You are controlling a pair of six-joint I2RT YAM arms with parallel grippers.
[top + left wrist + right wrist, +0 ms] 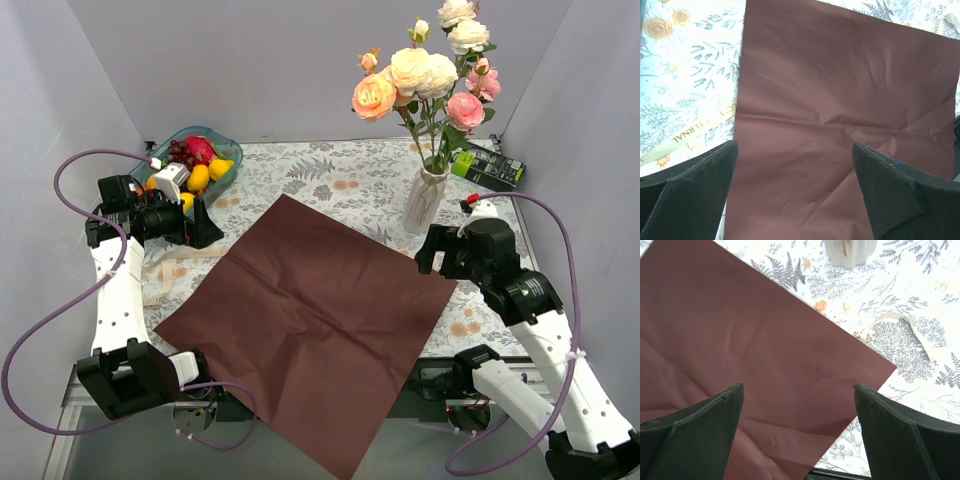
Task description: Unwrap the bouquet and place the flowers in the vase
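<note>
The flowers (430, 75), pink, peach and cream roses on green stems, stand upright in the off-white ribbed vase (424, 200) at the back right. Only the vase's base (850, 250) shows in the right wrist view. The bouquet is unwrapped: its maroon paper (310, 300) lies flat and creased on the tablecloth. My left gripper (200, 228) hangs open over the paper's left edge (745, 100), nothing between its fingers (700, 185). Over the paper's right corner (880, 367), just in front of the vase, my right gripper (432, 255) is also open and empty.
A blue fruit bowl (195, 160) sits at the back left and a black-and-green box (488, 168) behind the vase. Beige ribbon lies loose on the cloth (695, 131), with another piece (910, 325) near the vase. The paper overhangs the table's near edge (350, 440). Grey walls enclose three sides.
</note>
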